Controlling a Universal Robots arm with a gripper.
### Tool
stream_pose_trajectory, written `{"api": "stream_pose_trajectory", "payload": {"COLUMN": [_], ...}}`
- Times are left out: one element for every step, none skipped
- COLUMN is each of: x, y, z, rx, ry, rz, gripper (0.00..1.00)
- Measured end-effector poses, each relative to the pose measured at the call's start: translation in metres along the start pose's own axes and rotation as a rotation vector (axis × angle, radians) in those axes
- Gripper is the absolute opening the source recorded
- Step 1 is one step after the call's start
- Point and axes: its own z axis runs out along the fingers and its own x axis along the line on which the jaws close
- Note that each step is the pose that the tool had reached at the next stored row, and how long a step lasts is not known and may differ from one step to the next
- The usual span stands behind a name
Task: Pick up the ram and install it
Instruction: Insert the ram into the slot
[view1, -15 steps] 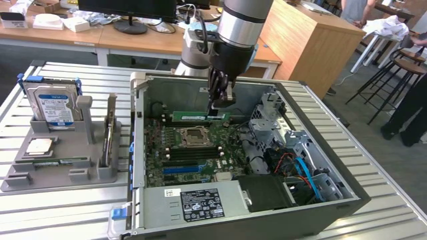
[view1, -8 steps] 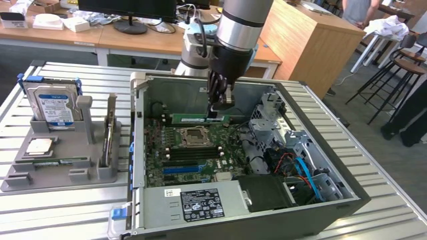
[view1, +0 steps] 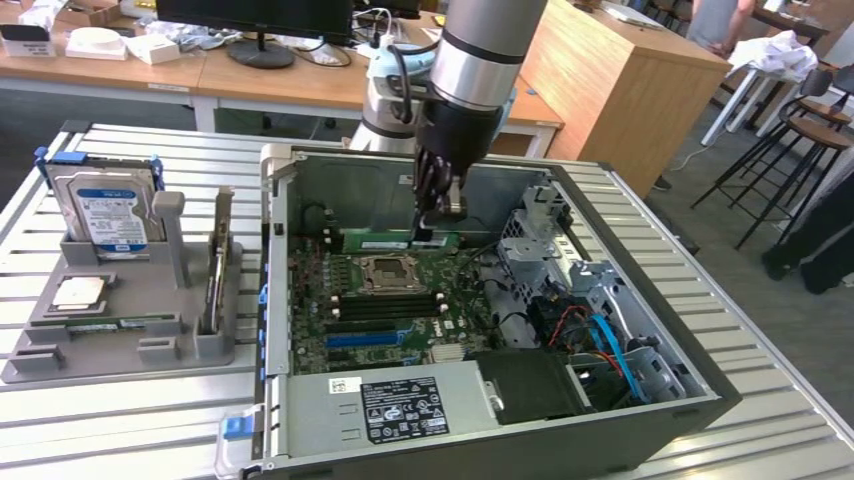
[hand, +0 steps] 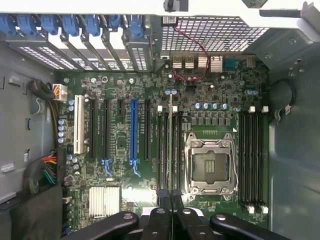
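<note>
Inside the case (view1: 354, 195), the gripper (view1: 430, 230) is clamped on the ram (view1: 380, 241) above the motherboard (view1: 310, 325). The tray (view1: 100, 350) at the exterior view's left holds a hard drive (view1: 107, 212).

Exterior high; wrist overhead (both see motherboard (view1: 310, 320)).

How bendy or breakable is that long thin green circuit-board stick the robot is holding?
Probably stiff: the long, thin green circuit-board stick juts out level from the black gripper without drooping. Likely light, since a pinch at one spot carries it. Possibly fragile: edge-on in the wrist view it looks very thin.
</note>
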Motion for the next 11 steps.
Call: {"api": "stream_pose_trajectory", "payload": {"x": [0.0, 0.0, 0.0, 0.0, 0.0, 0.0, 0.0, 0.0, 0.0, 0.0, 0.0], "y": [0.0, -0.0001, -0.0001, -0.0002, -0.0002, -0.0003, -0.0003, -0.0003, -0.0004, -0.0004, -0.0004], "z": [0.001, 0.002, 0.003, 0.0042, 0.0053, 0.0063, 0.0074, 0.0084, 0.0096, 0.0106, 0.0117], "rx": [0.0, 0.0, 0.0, 0.0, 0.0, 0.0, 0.0, 0.0, 0.0, 0.0, 0.0], "ry": [-0.0001, -0.0001, -0.0001, -0.0001, -0.0001, -0.0001, -0.0001, 0.0, -0.0002, -0.0001, -0.0001], "rz": [0.0, 0.0, 0.0, 0.0, 0.0, 0.0, 0.0, 0.0, 0.0, 0.0, 0.0], "gripper": [0.11, 0.11, 0.11, 0.11, 0.11, 0.11, 0.11, 0.11, 0.11, 0.11, 0.11]}}
